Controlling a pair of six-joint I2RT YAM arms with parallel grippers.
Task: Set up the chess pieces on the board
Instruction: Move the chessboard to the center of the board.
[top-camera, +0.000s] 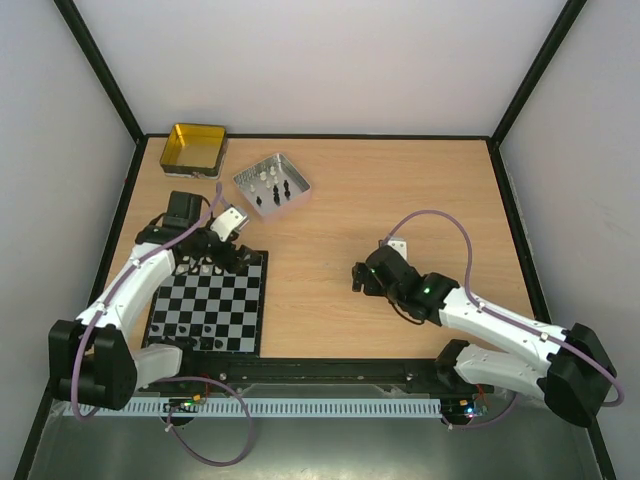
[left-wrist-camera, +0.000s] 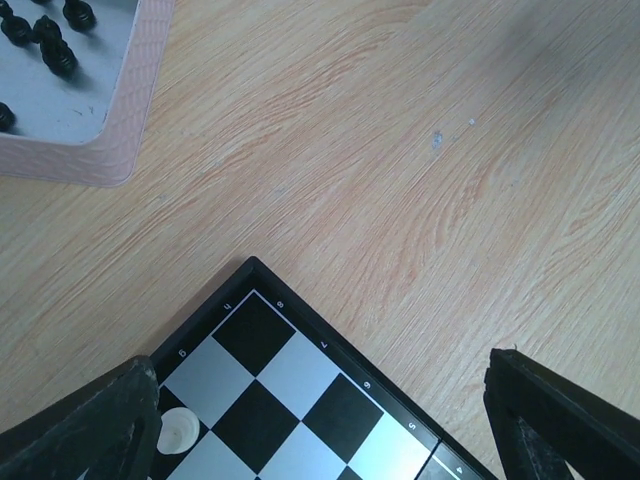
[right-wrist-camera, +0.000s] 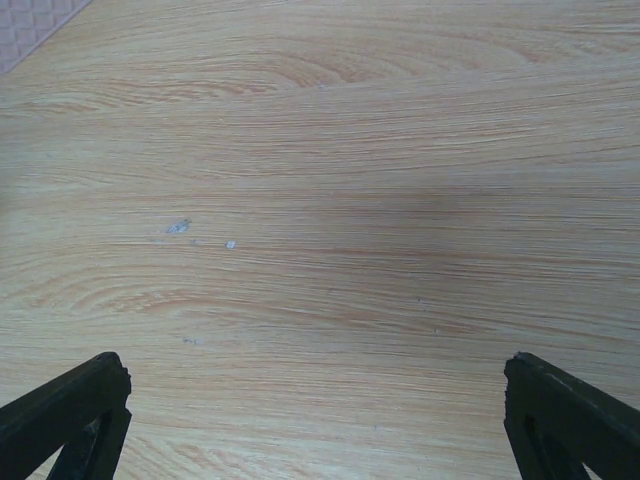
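Note:
The board (top-camera: 236, 318) lies at the near left, and its far right corner (left-wrist-camera: 262, 332) shows in the left wrist view. My left gripper (top-camera: 229, 256) hovers open over that far edge, with nothing between its fingers (left-wrist-camera: 95, 425). One white chess piece (left-wrist-camera: 178, 431) stands on a square beside the left finger. A few white pieces (top-camera: 204, 268) line the board's far row. More black and white pieces (top-camera: 270, 186) lie in the silver tray (top-camera: 297, 171). My right gripper (top-camera: 359, 276) is open over bare wood (right-wrist-camera: 320, 250) and holds nothing.
A gold-yellow tin (top-camera: 194, 148) sits at the far left corner, left of the tray. The tray's rim (left-wrist-camera: 125, 130) reaches into the left wrist view's top left, holding black pieces (left-wrist-camera: 55, 45). Black frame posts and pale walls enclose the table.

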